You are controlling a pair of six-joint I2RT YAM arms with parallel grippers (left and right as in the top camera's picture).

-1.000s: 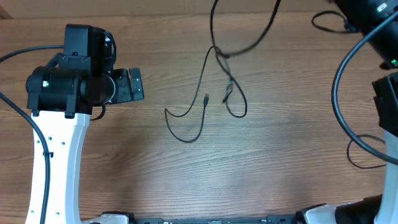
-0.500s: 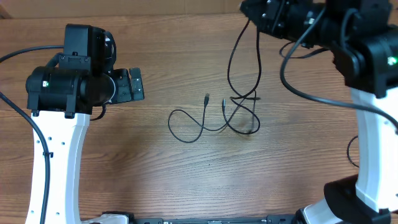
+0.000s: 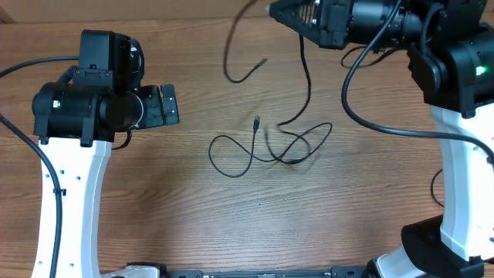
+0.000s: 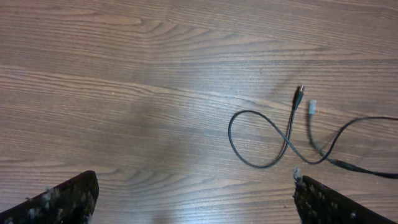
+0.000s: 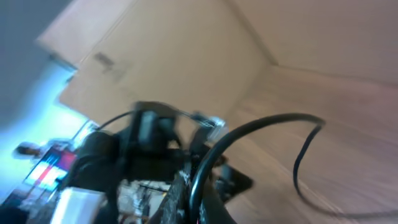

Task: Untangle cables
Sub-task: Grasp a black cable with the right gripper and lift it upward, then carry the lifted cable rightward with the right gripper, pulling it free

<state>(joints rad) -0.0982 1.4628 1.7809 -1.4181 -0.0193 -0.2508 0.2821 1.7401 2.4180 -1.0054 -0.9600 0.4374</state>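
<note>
Several thin black cables (image 3: 231,158) lie in loose loops at the table's middle, one plug (image 3: 257,120) pointing up-table. One cable (image 3: 308,77) rises from the loops to my right gripper (image 3: 282,11), which is shut on it high at the top edge; its free end (image 3: 247,69) swings in the air to the left. The blurred right wrist view shows that cable (image 5: 261,127) pinched between the jaws of the right gripper (image 5: 196,199). My left gripper (image 3: 168,106) is open, well left of the loops. In its view, the loop (image 4: 261,140) and plugs (image 4: 300,93) lie ahead of the left gripper (image 4: 196,182).
The arms' thicker black wires (image 3: 378,108) hang by each arm's white column (image 3: 463,177). The left arm's column (image 3: 73,208) stands at the lower left. The table is bare brown wood (image 3: 154,193).
My right gripper swept leftward along the top edge with the cable. The stretched strands slackened into wider loops on the table, and the free end swung left. The left arm stayed still.
</note>
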